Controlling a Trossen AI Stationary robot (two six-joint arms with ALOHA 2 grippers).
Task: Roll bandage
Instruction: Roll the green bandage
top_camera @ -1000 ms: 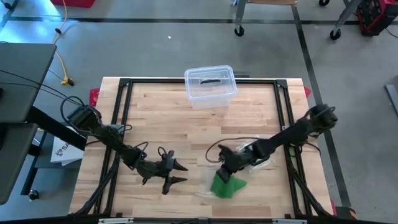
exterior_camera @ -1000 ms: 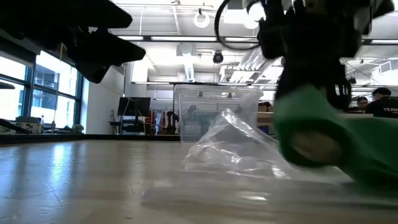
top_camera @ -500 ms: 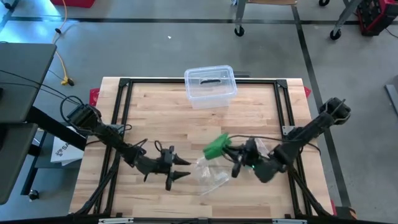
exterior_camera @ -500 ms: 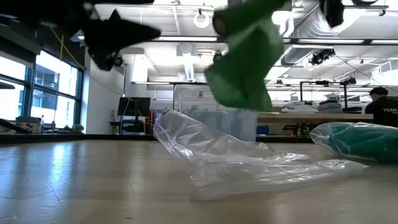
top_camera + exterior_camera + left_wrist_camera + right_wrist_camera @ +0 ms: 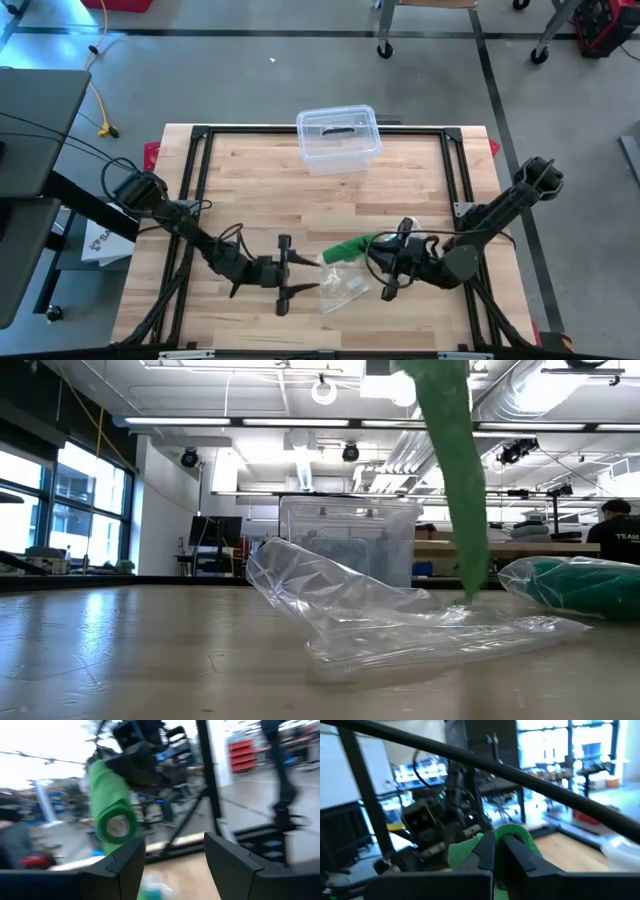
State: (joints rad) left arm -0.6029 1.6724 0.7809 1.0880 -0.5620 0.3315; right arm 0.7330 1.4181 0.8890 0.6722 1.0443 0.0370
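Now, scene: a wooden butcher-block table (image 5: 260, 190) is being viewed from above, with two dark robot arms reaching toward each other near its front edge.
Right hand (image 5: 372, 250): it is pinching shut on a bright green bandage roll (image 5: 348, 248), lifting it clear of the table.
Bandage position: it is hanging in the air just above a crumpled clear plastic bag (image 5: 343, 285), between the two hands.
Left hand (image 5: 287, 275): it is standing wide apart, holding nothing, pointing at the roll's end.
What changed: a second ago the roll was lying low by the bag; the right hand has raised it and swung it toward the left hand.
Meaning: the bandage appears to be out of its wrapper, so rolling is likely coming next.
Background: a clear lidded plastic box (image 5: 338, 138) is sitting at the far edge.
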